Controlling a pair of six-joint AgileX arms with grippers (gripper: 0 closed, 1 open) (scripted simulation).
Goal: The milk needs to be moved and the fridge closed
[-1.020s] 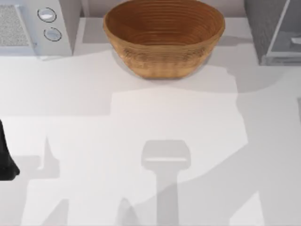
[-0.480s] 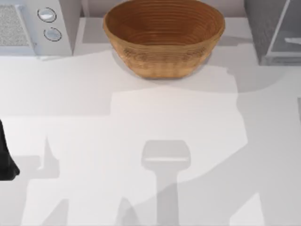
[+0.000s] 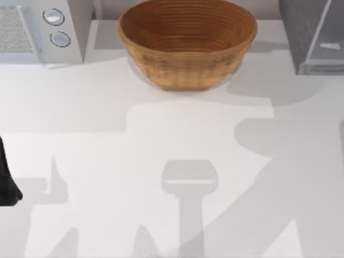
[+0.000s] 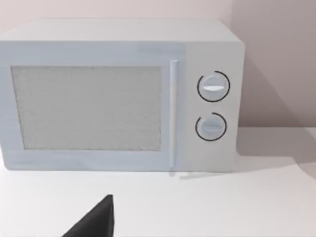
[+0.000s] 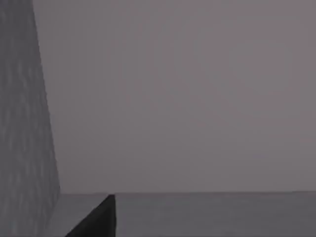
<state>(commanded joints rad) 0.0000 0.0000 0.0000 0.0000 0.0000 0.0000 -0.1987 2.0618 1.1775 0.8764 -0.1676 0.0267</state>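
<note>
From above, the fridge (image 3: 301,29) is being shown at about 1 o'clock on the white worktop (image 3: 172,134), hard against the far edge. Its pale-framed door (image 3: 325,51) is being turned toward the worktop's middle. Whether that door is fully shut cannot be told. A wicker bowl (image 3: 187,43) is being carried by the worktop at 12 o'clock, well apart from the fridge. A light-grey box (image 3: 37,29) with two round knobs (image 3: 54,17) is being kept at about 11 o'clock.

The left arm (image 3: 6,177) is being held at 9 o'clock, at the worktop's edge. A dark tip of the left pincer (image 4: 96,222) is being pointed toward the box's front, low over the worktop. Whether it is wide or narrow cannot be told.

The right pincer (image 5: 96,222) is being held close beside the fridge's speckled side, facing a plain grey wall (image 5: 187,98). Its opening cannot be told either.
</note>
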